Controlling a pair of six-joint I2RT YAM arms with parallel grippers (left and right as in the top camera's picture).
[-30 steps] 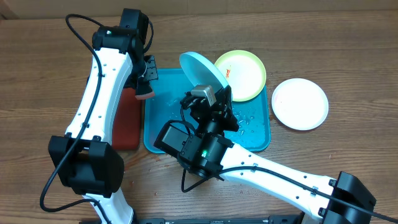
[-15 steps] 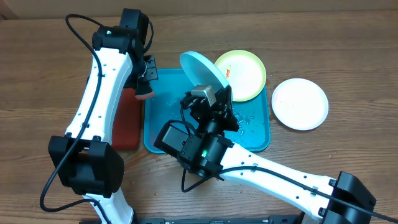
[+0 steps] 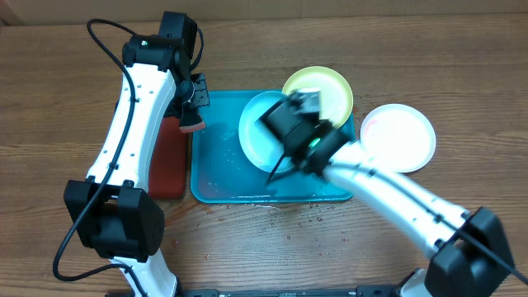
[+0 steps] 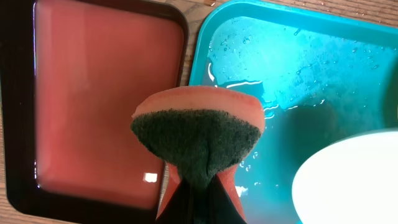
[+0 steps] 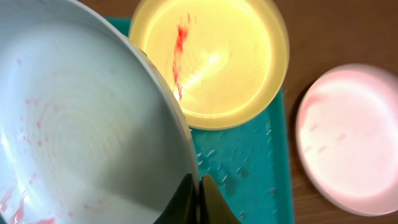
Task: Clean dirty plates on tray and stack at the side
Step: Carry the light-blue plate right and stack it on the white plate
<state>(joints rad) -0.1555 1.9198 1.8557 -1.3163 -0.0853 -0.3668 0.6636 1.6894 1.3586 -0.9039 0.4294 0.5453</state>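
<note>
at centre frame in the overhead view, the turquoise tray (image 3: 216, 177) lies on the wooden counter (image 3: 49, 99), its floor wet with droplets. over the tray's upper middle, the right tool (image 5: 199, 191) is pinched narrow on the rim of the cyan-rimmed plate (image 3: 262, 132); the arm is blurred in that view, and whether the plate touches the tray floor cannot be told. the right wrist view shows faint red smears across this plate's inner face. the green-rimmed plate (image 3: 326, 92) sits at the tray's upper right corner, overlapping the rim, with a red streak near its centre. the white plate (image 3: 404, 136) lies flat on the counter just right of the tray, apart from the other two. at the tray's upper left edge, the left tool (image 4: 198, 200) is clamped on a sponge (image 4: 198, 134), orange with a dark green scouring face, hanging above the boundary between the turquoise tray and the red tray (image 4: 93, 93) beside it. the red tray has a black rim.
</note>
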